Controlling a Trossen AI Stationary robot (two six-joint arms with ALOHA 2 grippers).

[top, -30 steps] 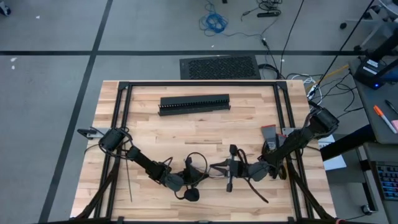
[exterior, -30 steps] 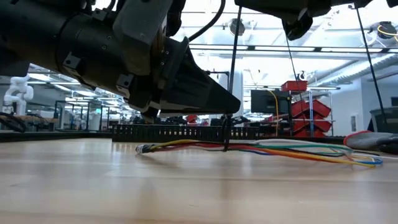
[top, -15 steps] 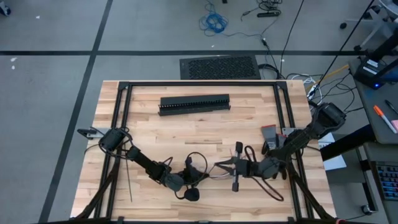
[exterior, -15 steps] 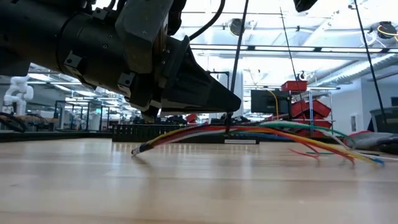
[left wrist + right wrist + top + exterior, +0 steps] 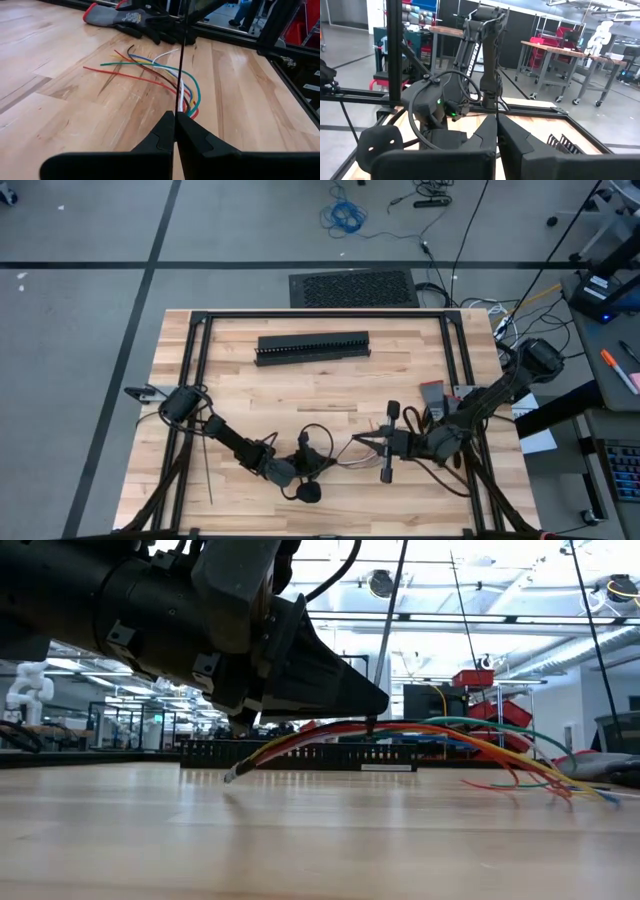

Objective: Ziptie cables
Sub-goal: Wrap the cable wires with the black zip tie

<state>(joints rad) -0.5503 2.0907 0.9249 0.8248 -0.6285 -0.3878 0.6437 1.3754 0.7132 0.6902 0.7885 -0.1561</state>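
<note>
Here, the left pincer (image 5: 318,459) is low over the front middle of the bench (image 5: 250,395), its fingers pressed together on a thin dark ziptie (image 5: 183,60). The right pincer (image 5: 362,444) faces it from the right, also clamped shut on that same strip. The cables (image 5: 400,735) hang in the ziptie at the left pincer's tip, lifted from the wood in the middle, while their splayed ends (image 5: 125,62) rest on the bench near a glove (image 5: 130,17). The black slotted duct (image 5: 313,347) lies farther back.
</note>
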